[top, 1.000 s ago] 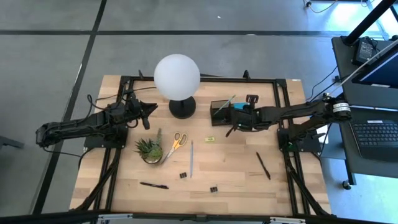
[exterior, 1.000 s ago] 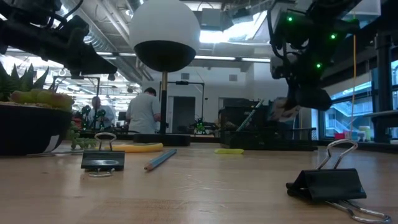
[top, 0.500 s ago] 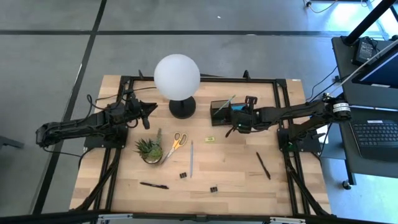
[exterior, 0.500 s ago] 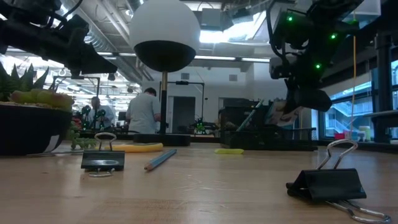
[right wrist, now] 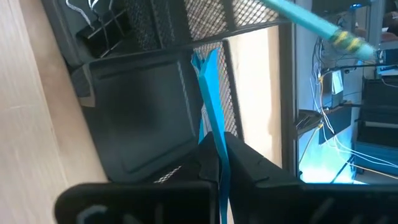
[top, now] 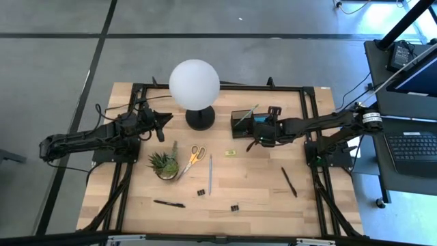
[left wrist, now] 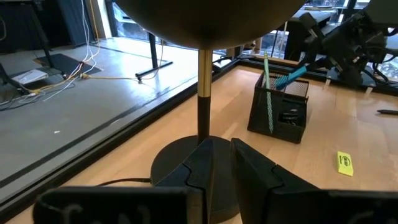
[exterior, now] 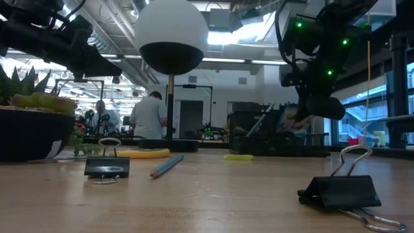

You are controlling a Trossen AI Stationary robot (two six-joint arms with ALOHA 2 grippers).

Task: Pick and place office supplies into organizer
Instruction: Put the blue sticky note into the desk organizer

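Right gripper clenched on blue sticky-note pad, poised over organizer by lamp. Left gripper nearly closed, empty, near lamp base. Scissors, pens, binder clips scattered on desk.

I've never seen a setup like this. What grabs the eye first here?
A white globe lamp stands at the table's far edge, between two dark arms. The right gripper hangs over the black organizer, shut on a blue sticky-note pad. Scissors, a plant, pens and binder clips lie across the wooden table; the left gripper waits beside the lamp.
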